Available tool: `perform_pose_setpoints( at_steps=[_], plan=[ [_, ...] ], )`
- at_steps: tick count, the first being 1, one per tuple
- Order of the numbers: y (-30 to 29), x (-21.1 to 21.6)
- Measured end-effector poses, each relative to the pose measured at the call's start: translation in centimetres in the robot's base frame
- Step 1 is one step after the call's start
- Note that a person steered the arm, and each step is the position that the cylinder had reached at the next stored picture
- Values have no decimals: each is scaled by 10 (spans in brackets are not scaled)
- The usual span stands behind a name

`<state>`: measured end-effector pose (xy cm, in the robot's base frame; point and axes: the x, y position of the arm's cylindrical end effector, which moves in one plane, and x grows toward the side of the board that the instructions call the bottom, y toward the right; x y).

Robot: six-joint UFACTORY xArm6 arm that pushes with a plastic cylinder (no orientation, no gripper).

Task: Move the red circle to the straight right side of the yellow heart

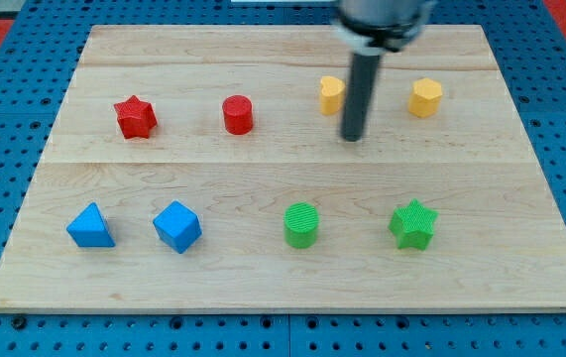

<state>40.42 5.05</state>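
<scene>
The red circle (238,114) sits in the upper middle of the wooden board (283,278). The yellow heart (331,94) lies to its right, partly hidden behind my rod. My tip (352,138) rests on the board just right of and below the yellow heart, well to the right of the red circle and apart from it.
A yellow hexagon (425,98) lies at the upper right and a red star (136,117) at the upper left. Along the lower row lie a blue triangle (90,227), a blue cube (177,226), a green circle (301,224) and a green star (413,223).
</scene>
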Motion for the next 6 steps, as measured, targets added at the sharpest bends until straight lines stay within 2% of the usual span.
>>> perform_pose_setpoints(
  at_steps=[1, 2, 3, 4, 5, 6],
  plan=[
    [-49, 4],
    [-83, -14],
    [-100, -21],
    [-106, 5],
    [-140, -20],
    [-134, -34]
  ],
)
